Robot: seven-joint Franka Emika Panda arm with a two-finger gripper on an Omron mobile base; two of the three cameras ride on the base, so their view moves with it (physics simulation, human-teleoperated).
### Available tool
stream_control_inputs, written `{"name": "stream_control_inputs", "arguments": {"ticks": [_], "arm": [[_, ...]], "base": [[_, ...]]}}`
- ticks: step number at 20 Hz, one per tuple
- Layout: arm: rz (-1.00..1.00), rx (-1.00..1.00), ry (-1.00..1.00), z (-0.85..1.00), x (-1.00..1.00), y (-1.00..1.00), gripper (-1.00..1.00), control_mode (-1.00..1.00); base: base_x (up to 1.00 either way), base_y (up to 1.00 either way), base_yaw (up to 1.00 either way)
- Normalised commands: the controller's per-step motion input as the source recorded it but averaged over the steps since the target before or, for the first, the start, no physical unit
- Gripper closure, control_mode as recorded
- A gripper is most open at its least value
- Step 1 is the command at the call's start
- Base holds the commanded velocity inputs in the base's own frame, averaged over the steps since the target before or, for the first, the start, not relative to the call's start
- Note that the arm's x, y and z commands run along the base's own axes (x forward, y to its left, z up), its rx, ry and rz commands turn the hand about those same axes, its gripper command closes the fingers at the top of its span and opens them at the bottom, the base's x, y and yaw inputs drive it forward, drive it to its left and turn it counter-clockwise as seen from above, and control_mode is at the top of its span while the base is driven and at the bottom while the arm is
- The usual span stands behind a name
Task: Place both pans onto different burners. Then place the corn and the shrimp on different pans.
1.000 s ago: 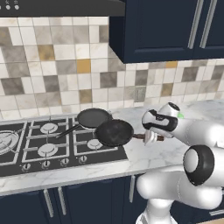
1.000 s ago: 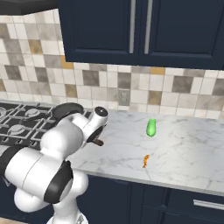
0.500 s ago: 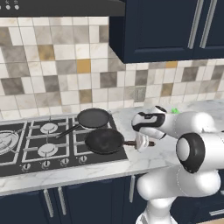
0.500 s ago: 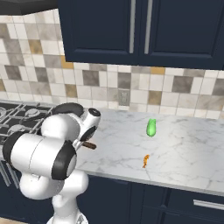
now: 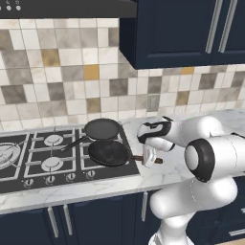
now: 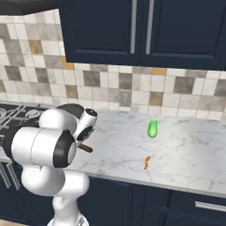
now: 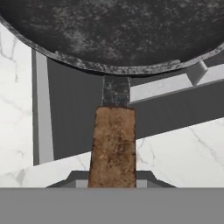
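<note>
Since a second ago, wooden-handled pan [image 5: 109,152] shifts from the counter edge onto the cooktop [image 5: 28,165], now over the front-right burner, rim touching or overlapping the black-handled pan [image 5: 102,128] at its 12 o'clock. Gripper [image 5: 149,158] is clamped narrowly on the brown handle [image 7: 113,146]. Risk: releasing now may leave the pan riding on its neighbour's rim or off-centre on the grate. Both pans are empty; corn [image 6: 152,128] and shrimp [image 6: 147,162] lie on the counter [image 6: 190,150], shrimp at corn's 6 o'clock.

Glossy white arm [image 5: 210,139] of bulbous rounded segments, with dark grey joint caps and a dark-banded wrist.
</note>
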Motion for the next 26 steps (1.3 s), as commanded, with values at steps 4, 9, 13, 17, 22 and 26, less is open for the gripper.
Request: {"name": "stream_control_inputs", "arguments": {"ticks": [4, 9, 13, 17, 22, 26], "arm": [[-0.01, -0.05, 0.00, 0.04, 0.00, 0.00, 1.00, -1.00], [-0.01, -0.11, 0.00, 0.21, 0.00, 0.00, 1.00, -1.00], [-0.04, -0.11, 0.00, 0.36, 0.00, 0.00, 1.00, -1.00], [-0.04, -0.08, 0.00, 0.11, 0.00, 0.00, 1.00, -1.00], [-0.02, -0.03, 0.00, -0.01, 0.17, 0.00, 1.00, -1.00], [-0.01, -0.04, 0.00, -0.11, 0.27, 0.00, 1.00, -1.00]], "base": [[0.00, 0.00, 0.00], [0.00, 0.00, 0.00], [0.00, 0.00, 0.00], [0.00, 0.00, 0.00], [0.00, 0.00, 0.00], [0.00, 0.00, 0.00]]}}
